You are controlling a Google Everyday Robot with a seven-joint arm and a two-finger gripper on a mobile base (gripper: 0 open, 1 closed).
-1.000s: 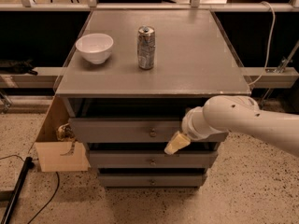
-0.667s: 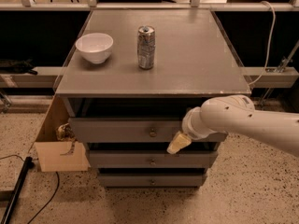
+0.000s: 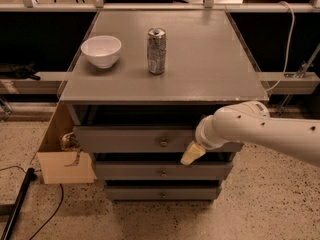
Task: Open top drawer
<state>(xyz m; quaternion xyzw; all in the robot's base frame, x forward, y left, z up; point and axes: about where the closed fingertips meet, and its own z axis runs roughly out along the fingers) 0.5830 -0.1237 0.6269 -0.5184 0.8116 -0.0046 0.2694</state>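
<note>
Camera view, Ben, left to right: what's there?

Down on the floor, Ana, a box (image 3: 65, 166) stands open just beside the cabinet's left flank. On the cabinet (image 3: 210, 64) a bowl (image 3: 101, 50) sits at the left. A can (image 3: 156, 50) stands upright to its right, near it but apart. None of these has shifted since a second ago.

And the top drawer?

The top drawer (image 3: 120, 140) is directly under the cabinet top, uppermost of three grey fronts. It looks wider than the two below and has a dark gap above it. Its knob (image 3: 163, 143) is at the centre. The front sits where it sat a second ago, no further out that I can see.

Where's the gripper?

The gripper (image 3: 192, 153) is just right of the knob and a little lower. It lies at the bottom edge of the top drawer's front, over the dark gap above the middle drawer (image 3: 135, 171). It has edged slightly rightward over the last second, at much the same height.

Released or clenched?

Released, but I cannot tell whether it touches the front. The white arm (image 3: 270, 131) enters from the right edge and rises slightly leftward, then bends down-left to it.
</note>
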